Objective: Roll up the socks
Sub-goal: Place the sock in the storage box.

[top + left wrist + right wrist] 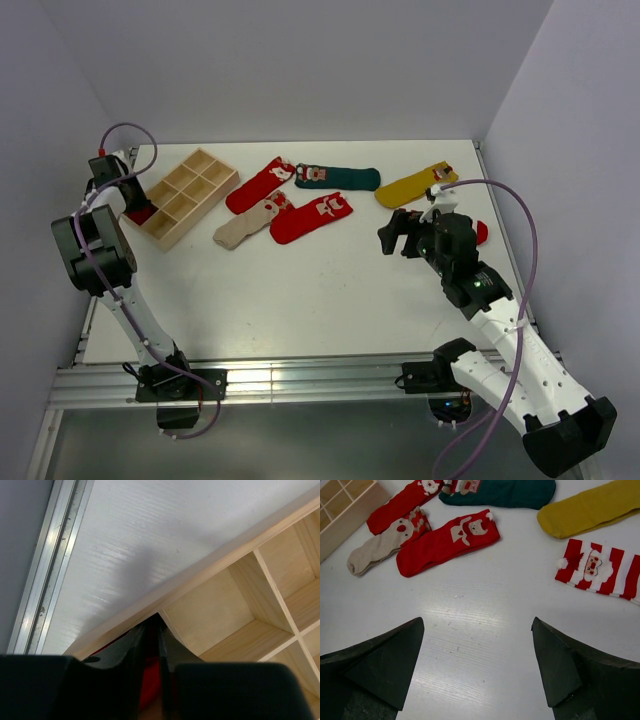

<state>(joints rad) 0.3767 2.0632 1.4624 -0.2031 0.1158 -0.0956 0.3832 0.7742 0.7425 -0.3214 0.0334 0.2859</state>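
Several socks lie flat at the back of the table: a red one [258,185], a dark green one [340,178], a beige one [245,225], another red one [310,218] and a mustard one [415,187]. A red-and-white striped sock [602,570] lies to the right, partly behind the right arm in the top view. My right gripper [477,625] hovers open over bare table in front of them, holding nothing. My left gripper [153,625] reaches into the near corner compartment of the wooden tray [215,610]. Its jaws stand nearly together with a red sock [150,680] between them.
The wooden tray [185,195] has several compartments and sits at the back left, angled. White walls close in the table at the left, back and right. An aluminium rail [45,565] runs along the table's left edge.
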